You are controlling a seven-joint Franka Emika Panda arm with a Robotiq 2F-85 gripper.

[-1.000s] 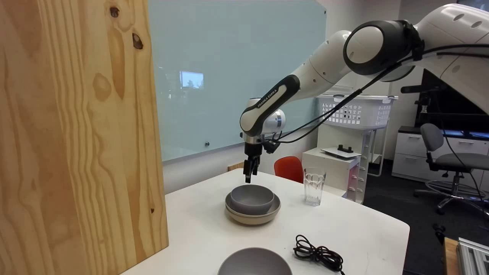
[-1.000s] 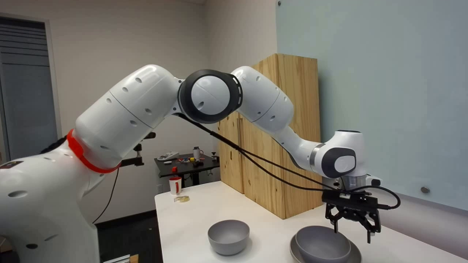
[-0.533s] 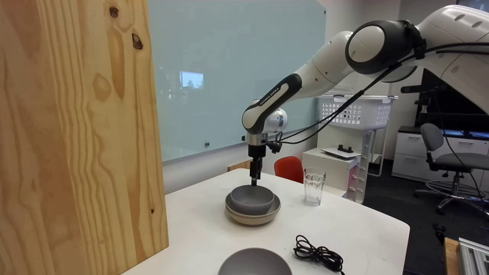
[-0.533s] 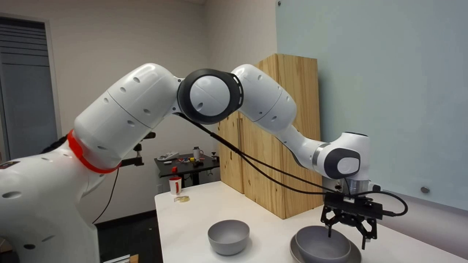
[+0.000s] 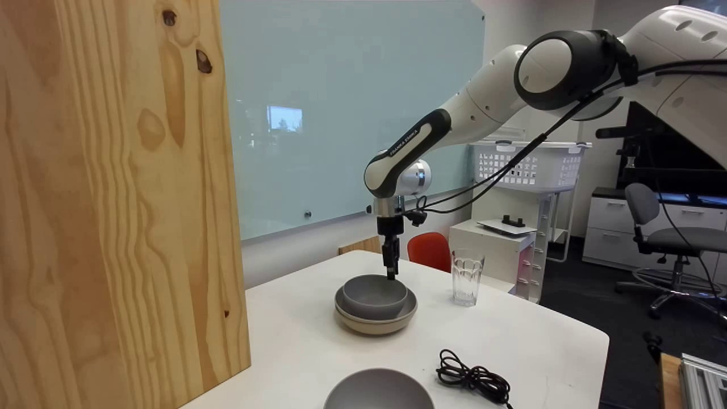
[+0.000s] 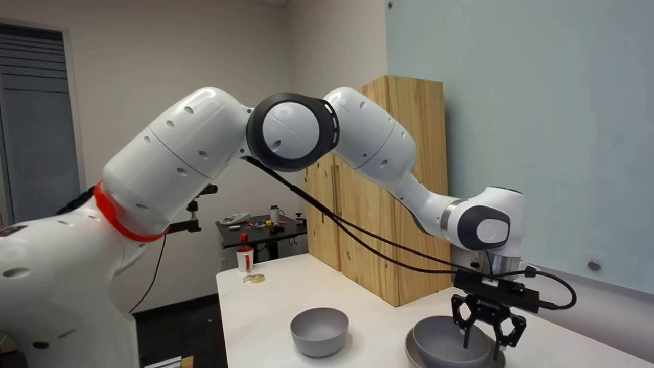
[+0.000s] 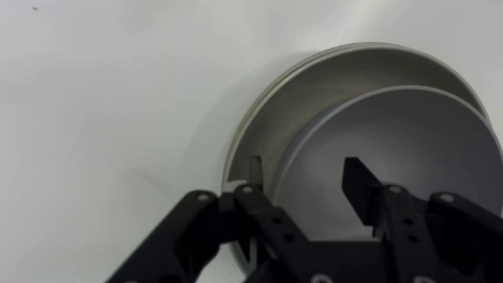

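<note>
- A white robot arm (image 6: 378, 135) reaches over a gray bowl (image 7: 408, 129); its jaws point down, parted and grasping nothing.
- In the wrist view the jaws straddle the bowl's rim: one finger (image 7: 357, 184) is over the bowl's inside, the other over the gap just outside it. Whether either touches the bowl cannot be told.
- The gray bowl sits upright inside wider shallow dishes (image 5: 372, 328), off-center in the wrist view. The dishes show two close rims and a beige outside.
- This stack stands on a white tabletop (image 5: 539, 341).
- A second gray bowl (image 6: 320, 340) stands upright on the tabletop, apart from the stack, in both exterior views.
- In an exterior view, a clear drinking glass (image 5: 466, 281) stands near the stack, and a bundled black cable (image 5: 474, 379) lies beside the second gray bowl.
- A tall wooden cabinet (image 6: 416, 194) appears in both exterior views.
- A white-and-red mug (image 6: 245, 259) stands near the tabletop's edge, well apart from the bowls.
- Behind are a pale glass board (image 6: 536, 128) on the wall and an orange chair (image 5: 430, 251).
</note>
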